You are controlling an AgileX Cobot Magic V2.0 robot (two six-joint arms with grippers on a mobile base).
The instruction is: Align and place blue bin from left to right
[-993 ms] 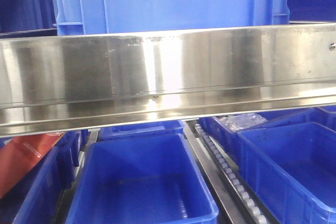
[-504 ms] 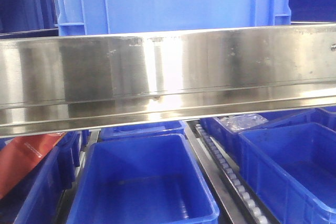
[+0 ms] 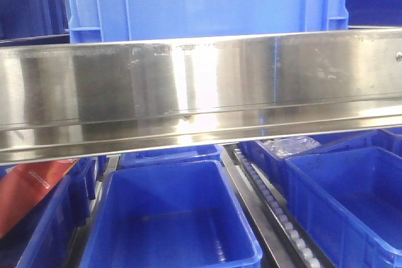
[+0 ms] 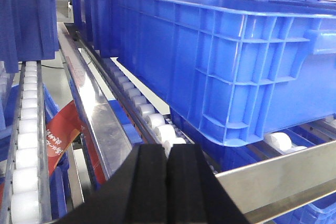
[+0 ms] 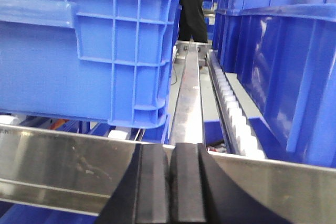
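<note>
The blue bin (image 3: pixel 201 1) stands on the upper roller shelf behind the steel rail, filling the top of the front view. In the left wrist view the blue bin (image 4: pixel 220 61) is up and to the right, its ribbed corner resting on white rollers. My left gripper (image 4: pixel 168 153) is shut with nothing in it, low and short of that corner. In the right wrist view the blue bin (image 5: pixel 84 51) is on the left. Below its right corner, my right gripper (image 5: pixel 170 153) is shut and empty in front of the rail.
A polished steel rail (image 3: pixel 201 86) crosses the front view. Open blue bins (image 3: pixel 169 218) sit on the lower level, with a red card (image 3: pixel 31 186) at left. Roller tracks (image 4: pixel 142 108) run away from me. Stacked bins (image 5: pixel 283 66) stand to the right, and a person (image 5: pixel 189 3) behind.
The whole view has shifted very slightly. Reflections on the steel have moved a little; nothing else differs.
</note>
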